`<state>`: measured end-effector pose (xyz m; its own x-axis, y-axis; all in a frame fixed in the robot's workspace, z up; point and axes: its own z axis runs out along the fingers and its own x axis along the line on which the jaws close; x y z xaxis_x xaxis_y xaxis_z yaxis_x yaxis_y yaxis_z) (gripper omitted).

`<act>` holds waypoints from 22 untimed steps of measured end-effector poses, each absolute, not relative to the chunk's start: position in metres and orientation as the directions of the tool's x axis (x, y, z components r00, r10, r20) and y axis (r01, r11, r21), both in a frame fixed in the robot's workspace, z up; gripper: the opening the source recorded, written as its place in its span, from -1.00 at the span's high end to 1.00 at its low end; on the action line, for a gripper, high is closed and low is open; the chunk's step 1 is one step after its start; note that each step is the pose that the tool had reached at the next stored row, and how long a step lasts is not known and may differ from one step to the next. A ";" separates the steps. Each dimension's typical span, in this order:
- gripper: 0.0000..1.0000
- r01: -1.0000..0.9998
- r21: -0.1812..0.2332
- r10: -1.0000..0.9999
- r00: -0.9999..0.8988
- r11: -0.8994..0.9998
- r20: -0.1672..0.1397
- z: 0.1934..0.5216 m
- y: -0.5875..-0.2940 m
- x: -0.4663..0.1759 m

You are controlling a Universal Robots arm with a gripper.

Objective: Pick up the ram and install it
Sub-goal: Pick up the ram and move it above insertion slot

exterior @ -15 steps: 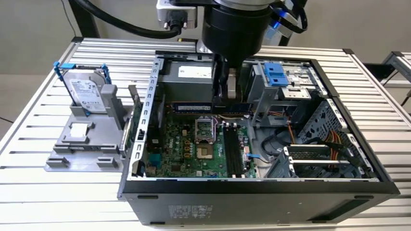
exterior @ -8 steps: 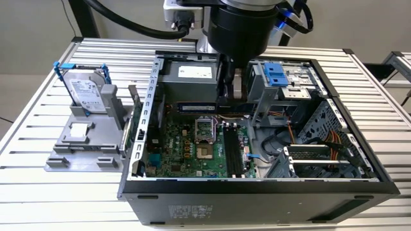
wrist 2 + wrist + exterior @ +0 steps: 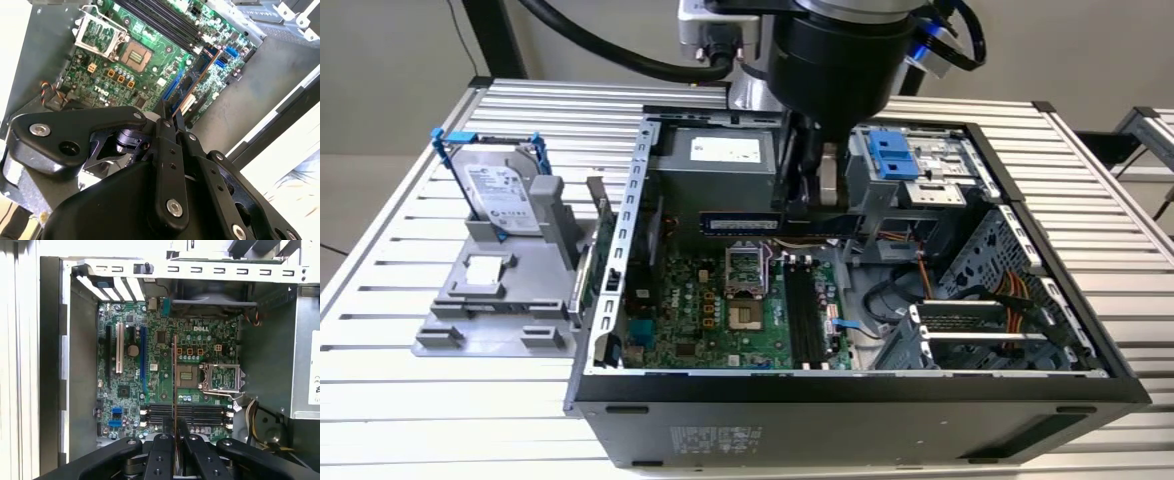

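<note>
- Hanging over the open computer case (image 3: 854, 400) in the exterior view, the end effector (image 3: 798, 212) is closed narrowly on the ram (image 3: 740, 223), which is gripped near its middle.
- The ram is held level, standing on its long edge. It is raised clear of the green motherboard (image 3: 707, 305) and sits just in front of the grey power supply (image 3: 714, 160).
- The ram is positioned above the processor socket (image 3: 744, 268). It is kept apart from the long black slots (image 3: 803, 320), which lie closer to the camera.
- In the first wrist view the ram (image 3: 174, 385) is seen edge-on as a thin line. It runs out from between the black fingers (image 3: 162, 455) and crosses over the long black slots (image 3: 190, 414) at a right angle.
- In the second wrist view the ram (image 3: 201, 67) is seen stretching away from the fingertips over the motherboard.
- A silver hard drive (image 3: 500, 190) in a blue frame is stood upright on a grey stand (image 3: 494, 300). The stand is placed outside the case, at the exterior view's left.
- The case and the stand are carried by a slatted metal table (image 3: 400, 260).
</note>
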<state>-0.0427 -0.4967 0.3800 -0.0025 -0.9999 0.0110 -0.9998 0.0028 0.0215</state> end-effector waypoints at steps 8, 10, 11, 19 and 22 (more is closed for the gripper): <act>1.00 -0.999 0.021 -0.999 -0.032 0.032 0.011 0.380 -0.495 -0.032; 1.00 -0.999 0.022 -0.999 -0.040 0.040 0.011 0.380 -0.494 -0.030; 1.00 -0.999 0.022 -0.999 -0.044 0.044 0.011 0.380 -0.494 -0.029; 1.00 -0.998 0.022 -0.998 -0.061 0.061 0.011 0.380 -0.485 -0.024; 1.00 -0.998 0.022 -0.998 -0.064 0.064 0.011 0.380 -0.480 -0.023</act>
